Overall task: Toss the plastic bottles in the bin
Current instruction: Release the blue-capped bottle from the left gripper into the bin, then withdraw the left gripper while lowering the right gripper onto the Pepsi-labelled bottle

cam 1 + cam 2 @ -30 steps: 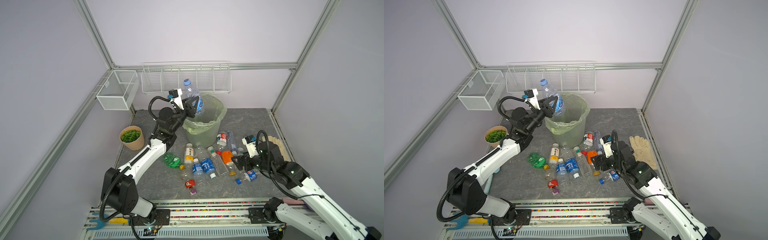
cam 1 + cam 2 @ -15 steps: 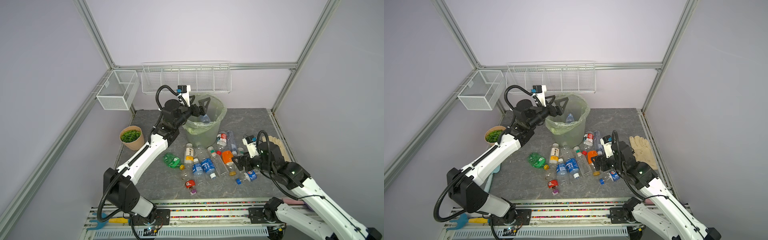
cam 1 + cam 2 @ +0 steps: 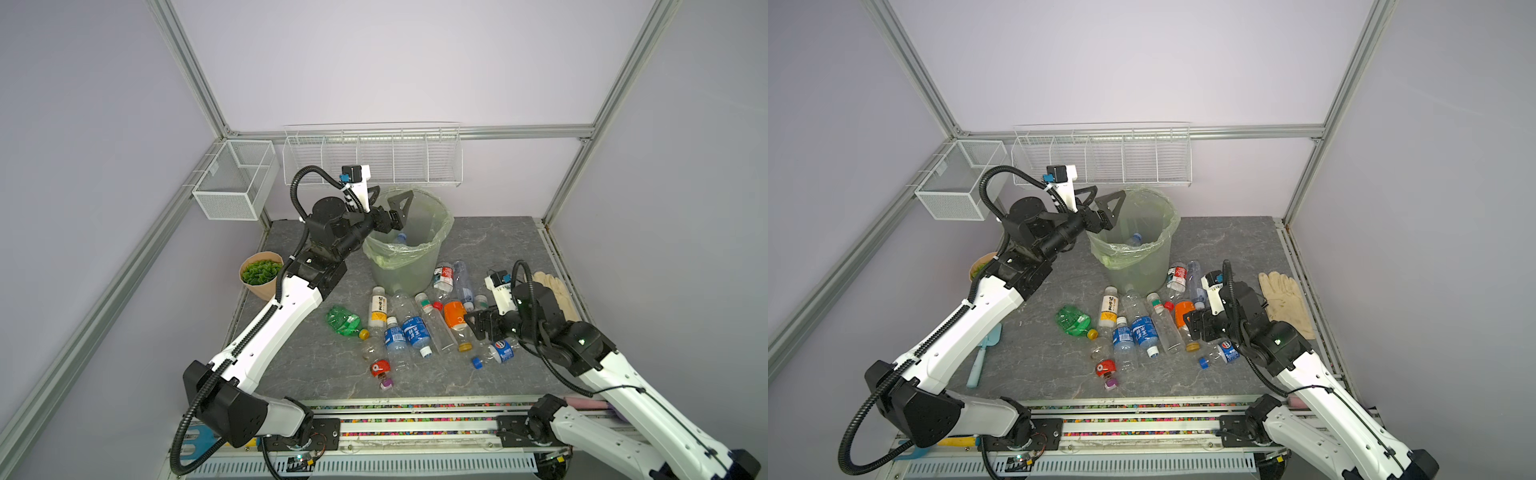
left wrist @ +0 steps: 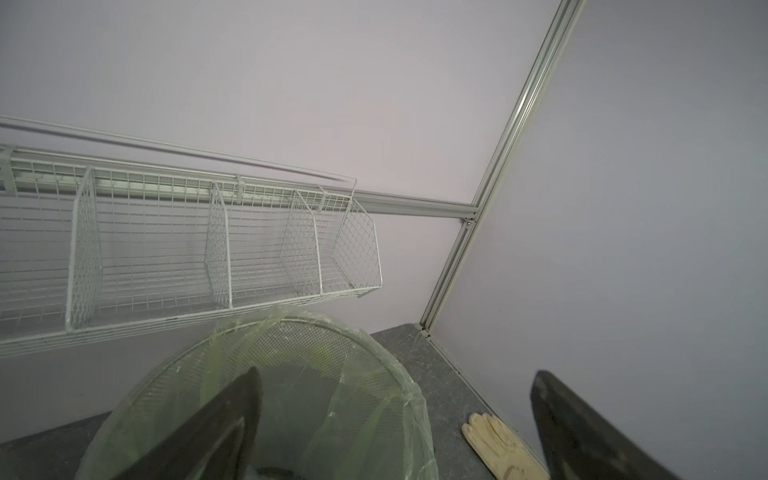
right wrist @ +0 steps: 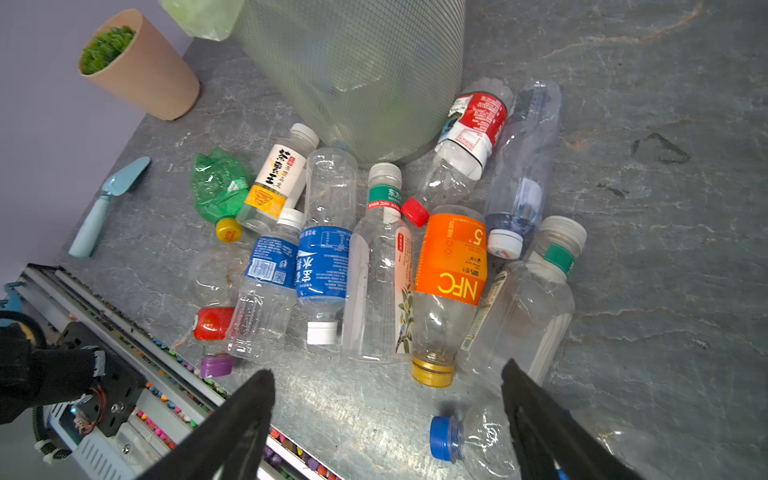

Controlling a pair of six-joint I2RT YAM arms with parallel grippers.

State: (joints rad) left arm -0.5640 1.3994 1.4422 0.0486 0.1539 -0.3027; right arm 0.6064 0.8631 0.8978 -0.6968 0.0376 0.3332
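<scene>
The bin (image 3: 405, 270) (image 3: 1138, 270), grey-green with a pale green bag, stands at the back centre. My left gripper (image 3: 395, 191) (image 3: 1110, 190) hangs open and empty over its left rim; in the left wrist view the wide-apart fingers frame the bin's mouth (image 4: 332, 328). A clear bottle with a blue cap (image 3: 400, 237) (image 3: 1135, 238) lies inside. Several plastic bottles (image 3: 411, 330) (image 5: 451, 257) lie in front of the bin. Just right of that heap, my right gripper (image 3: 478, 328) (image 5: 386, 374) is open low over the table. A blue-capped bottle (image 5: 469, 436) lies by its fingers.
A tan plant pot (image 3: 262, 274) stands left of the bin. A pale glove (image 3: 550, 284) lies at the right edge. White wire baskets (image 3: 372, 158) hang on the back wall, close above the bin. A light blue scoop (image 3: 984, 353) lies under the left arm.
My left gripper held a blue-labelled bottle above the bin's rim, then opened. That bottle now lies in the bin. The right arm has not moved.
</scene>
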